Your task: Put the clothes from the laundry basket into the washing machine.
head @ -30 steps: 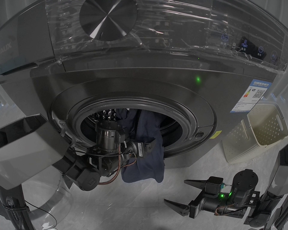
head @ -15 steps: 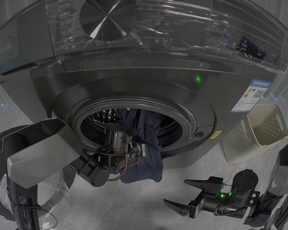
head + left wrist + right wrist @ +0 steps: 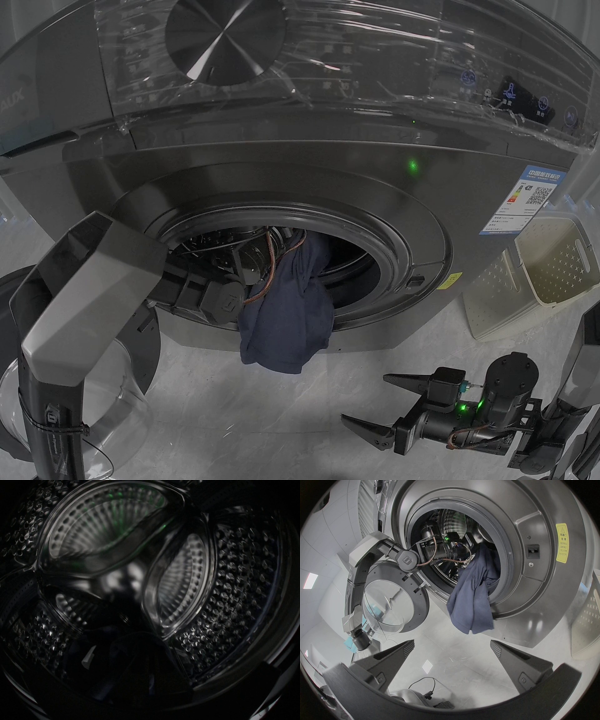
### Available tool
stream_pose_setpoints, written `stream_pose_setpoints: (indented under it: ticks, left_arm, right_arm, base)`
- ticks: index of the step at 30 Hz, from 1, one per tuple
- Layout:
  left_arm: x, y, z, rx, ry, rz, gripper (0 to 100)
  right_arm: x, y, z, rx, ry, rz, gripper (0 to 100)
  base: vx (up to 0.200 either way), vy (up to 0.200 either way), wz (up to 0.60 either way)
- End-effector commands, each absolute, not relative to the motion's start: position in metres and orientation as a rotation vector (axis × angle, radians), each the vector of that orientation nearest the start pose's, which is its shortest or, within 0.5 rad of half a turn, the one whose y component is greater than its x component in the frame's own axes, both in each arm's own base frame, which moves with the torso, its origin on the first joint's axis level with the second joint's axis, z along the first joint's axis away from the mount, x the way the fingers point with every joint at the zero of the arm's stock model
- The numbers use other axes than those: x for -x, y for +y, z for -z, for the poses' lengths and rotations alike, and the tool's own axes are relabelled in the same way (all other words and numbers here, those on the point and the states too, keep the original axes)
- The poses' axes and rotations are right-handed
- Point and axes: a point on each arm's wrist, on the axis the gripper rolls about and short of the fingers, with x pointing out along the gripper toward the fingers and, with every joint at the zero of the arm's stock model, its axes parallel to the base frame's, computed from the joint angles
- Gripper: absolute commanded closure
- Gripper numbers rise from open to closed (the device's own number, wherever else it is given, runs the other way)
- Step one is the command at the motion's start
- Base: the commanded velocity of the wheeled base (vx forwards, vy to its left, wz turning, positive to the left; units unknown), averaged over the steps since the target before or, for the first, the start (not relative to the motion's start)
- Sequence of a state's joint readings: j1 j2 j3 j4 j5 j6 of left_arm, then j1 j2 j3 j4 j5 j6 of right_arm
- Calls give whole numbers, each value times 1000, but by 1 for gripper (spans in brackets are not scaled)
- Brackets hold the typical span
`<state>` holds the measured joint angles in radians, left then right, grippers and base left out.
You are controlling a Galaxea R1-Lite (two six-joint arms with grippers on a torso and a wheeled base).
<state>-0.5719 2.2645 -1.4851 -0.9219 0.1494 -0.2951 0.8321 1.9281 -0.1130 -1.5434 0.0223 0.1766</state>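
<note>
Clothes: one dark blue garment point(image 3: 287, 312) hangs over the lower rim of the washing machine point(image 3: 350, 181) opening, half outside. The left hand point(image 3: 467, 542) is inside the drum; I cannot tell its grip. The right hand point(image 3: 364, 399) hovers spread wide and empty above the floor point(image 3: 250, 412).

Left arm point(image 3: 94, 294) bent sharply at the elbow, grey upper link raised, forearm running forward and rightward, left wrist point(image 3: 250, 265) wrapped in cable and extended ahead, right gripper point(image 3: 369, 403) held low and level, fingers spread wide, pointing leftward
</note>
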Motion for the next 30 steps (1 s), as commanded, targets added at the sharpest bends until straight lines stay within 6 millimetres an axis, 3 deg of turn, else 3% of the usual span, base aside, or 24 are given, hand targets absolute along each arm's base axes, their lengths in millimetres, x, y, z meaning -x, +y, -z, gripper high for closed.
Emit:
stream_pose_setpoints:
  ticks: [1,2,9,14,17,22,27,28,30]
  left_arm:
    - [-409,-246,-169,342,-78,407,100]
    - [-407,-245,-165,338,-60,403,0]
    - [-359,-232,-150,258,111,410,0]
    - [-326,-217,-151,199,169,426,0]
    - [-307,-213,-138,153,253,441,0]
    - [-297,-216,-116,109,334,487,0]
    - [-311,-220,-82,66,403,471,0]
    - [-318,-218,-72,39,416,460,100]
    - [-328,-216,-65,24,418,445,100]
  right_arm:
    - [-158,174,-66,-54,331,-824,0]
    - [-158,174,-66,-55,330,-824,0]
    - [-157,173,-64,-51,338,-825,0]
    - [-156,173,-65,-52,335,-824,0]
    - [-155,173,-64,-49,342,-824,0]
    - [-154,173,-64,-46,345,-825,0]
    - [-154,173,-64,-46,344,-822,0]
    - [-154,173,-64,-48,342,-821,0]
    - [-154,172,-65,-49,340,-821,0]
  base:
    - [0,0,0]
    - [0,0,0]
    - [0,0,0]
    - [0,0,0]
    - [0,0,0]
    - [0,0,0]
    - [0,0,0]
    - [0,0,0]
    - [0,0,0]
